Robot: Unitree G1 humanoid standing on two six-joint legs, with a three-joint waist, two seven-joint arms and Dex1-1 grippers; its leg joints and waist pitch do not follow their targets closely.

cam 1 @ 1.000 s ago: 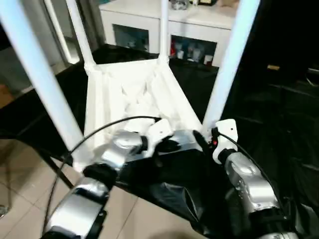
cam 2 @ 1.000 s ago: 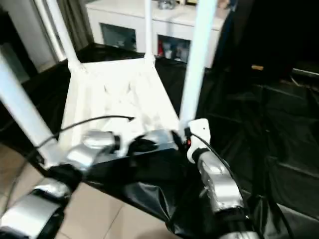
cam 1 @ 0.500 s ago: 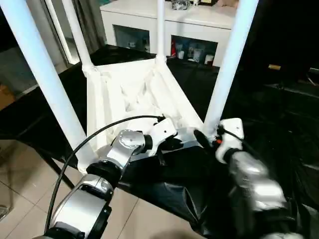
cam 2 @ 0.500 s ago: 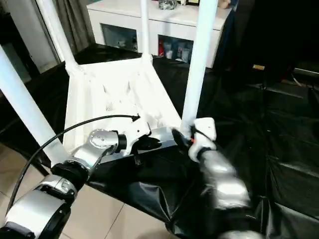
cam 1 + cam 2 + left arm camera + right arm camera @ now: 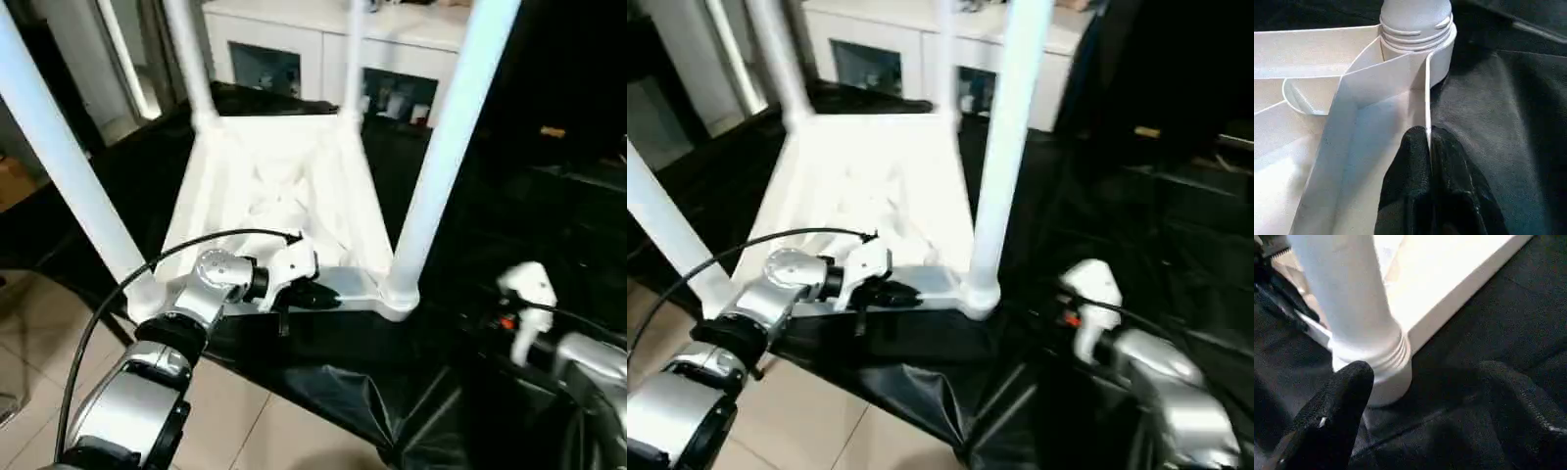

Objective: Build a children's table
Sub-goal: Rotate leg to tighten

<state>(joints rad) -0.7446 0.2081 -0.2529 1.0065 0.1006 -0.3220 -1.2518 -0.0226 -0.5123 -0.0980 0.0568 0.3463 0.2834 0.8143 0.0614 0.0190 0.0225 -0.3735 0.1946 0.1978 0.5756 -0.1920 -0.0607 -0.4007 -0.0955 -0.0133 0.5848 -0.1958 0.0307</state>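
The children's table (image 5: 279, 186) lies upside down on a counter (image 5: 509, 235) draped in black sheeting, its ribbed underside facing up and four white legs rising from the corner sockets. The left hand (image 5: 1428, 147) pinches the thin near rim of the top, fingers pressed together on the plastic edge just beside the near right leg (image 5: 446, 137). The right hand (image 5: 1425, 396) stands spread and empty, apart from that leg, which shows between its fingers (image 5: 1334, 416) in the wrist view.

Threads remain visible at the base of the near right leg, so it may not be fully seated; judged from here, a leg left loose could wobble or drop out when the table is turned over. The pinch on the narrow rim looks slight, and the top could slide on the slick sheeting if pushed. A white cabinet (image 5: 294, 49) with glass doors stands behind.

The legs' upper ends are cut off, and the near left socket shows just beyond the left forearm.
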